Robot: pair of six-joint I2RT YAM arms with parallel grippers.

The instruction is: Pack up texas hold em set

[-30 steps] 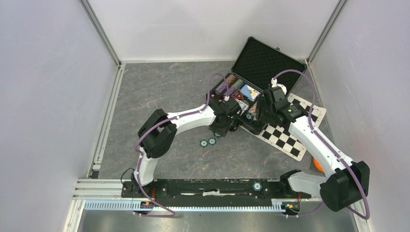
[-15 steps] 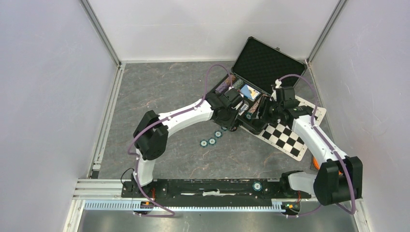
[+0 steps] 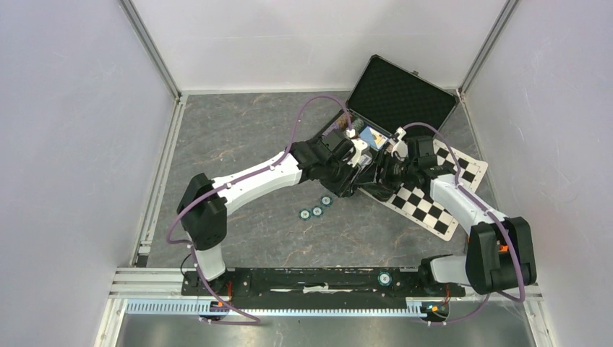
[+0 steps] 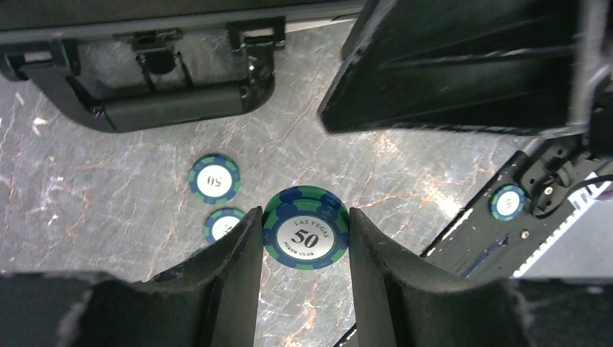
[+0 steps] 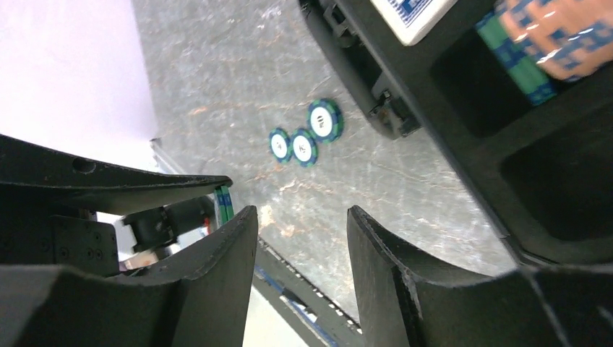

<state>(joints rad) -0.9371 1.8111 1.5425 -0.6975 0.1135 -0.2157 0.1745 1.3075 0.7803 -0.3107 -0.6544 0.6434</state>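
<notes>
Poker chips (image 4: 306, 237), a short stack, sit pinched in my left gripper (image 4: 303, 220), bound for the case (image 3: 401, 94); three loose ones (image 3: 316, 210) wait at its seven o'clock. My right gripper (image 5: 302, 217) hangs part-open, empty.

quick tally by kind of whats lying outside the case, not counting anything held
teal chips on table: 3
teal chip on front rail: 1
checkered mat: 1
total: 5
</notes>
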